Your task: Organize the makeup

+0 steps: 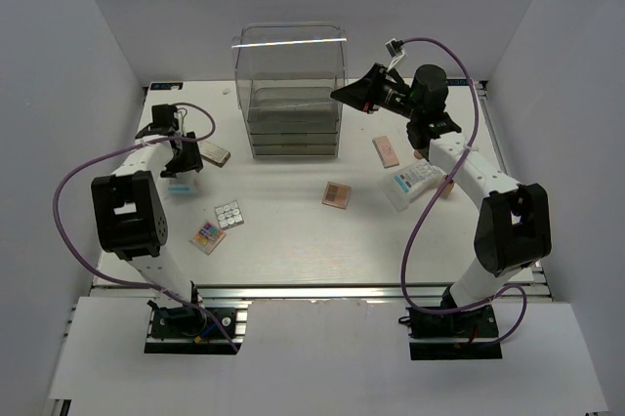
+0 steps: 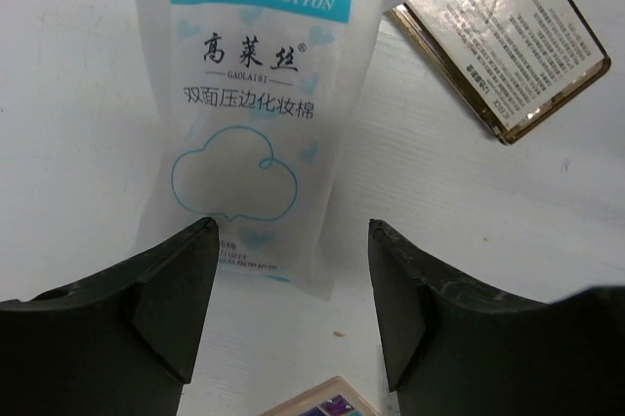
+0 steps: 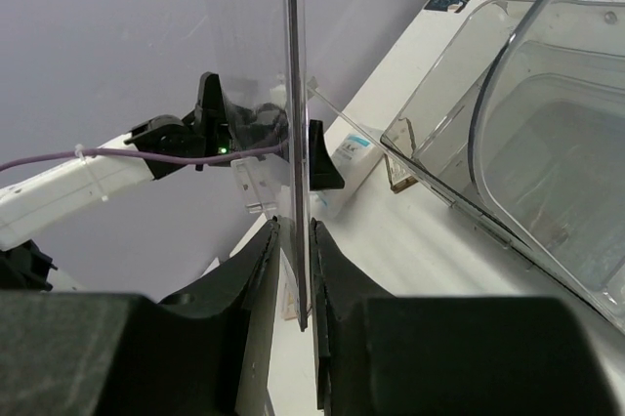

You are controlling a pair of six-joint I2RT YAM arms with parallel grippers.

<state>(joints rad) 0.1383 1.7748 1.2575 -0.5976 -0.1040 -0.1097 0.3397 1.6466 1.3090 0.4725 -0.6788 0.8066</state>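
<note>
Front middle of the white bench [image 1: 293, 245] free, tall clear acrylic drawer box [image 1: 291, 94] blocking the back, white-blue cotton packet [image 2: 249, 123] under the spread jaws of the left end effector [image 2: 291, 226], gold-edged flat palette [image 2: 508, 35] just beside, thin clear panel [image 3: 296, 123] pinched by the right end effector [image 3: 293, 226].

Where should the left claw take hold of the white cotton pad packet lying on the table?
Pinch the cotton pad packet across its short width near its bottom end, coming straight down. It lies flat and looks soft, and that end sits away from the gold-edged palette by its top corner. The open left claw hangs there, probably needing a slight shift to straddle both edges.
</note>
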